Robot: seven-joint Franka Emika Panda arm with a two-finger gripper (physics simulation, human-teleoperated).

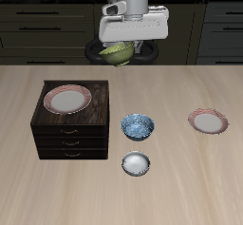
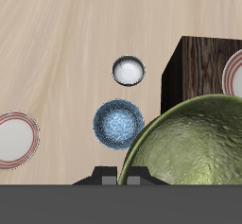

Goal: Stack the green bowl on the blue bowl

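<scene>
Speckled olive-green glazed bowl [image 1: 118, 51] held aloft, tilted, pinched by two-finger gripper [image 1: 121, 48] above table's back part. Small blue-and-white mottled bowl [image 1: 138, 126] seen on wooden table [image 1: 190, 181], beside dark wood drawer cabinet [image 1: 71, 134]. Plain white-grey bowl [image 1: 137, 162] lies nearer front edge.

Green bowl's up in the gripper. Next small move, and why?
Probably carry it toward the table's front until it is over the blue bowl, then lower. The gripper holds the green bowl high near the table's back, not yet above the blue one.
</scene>
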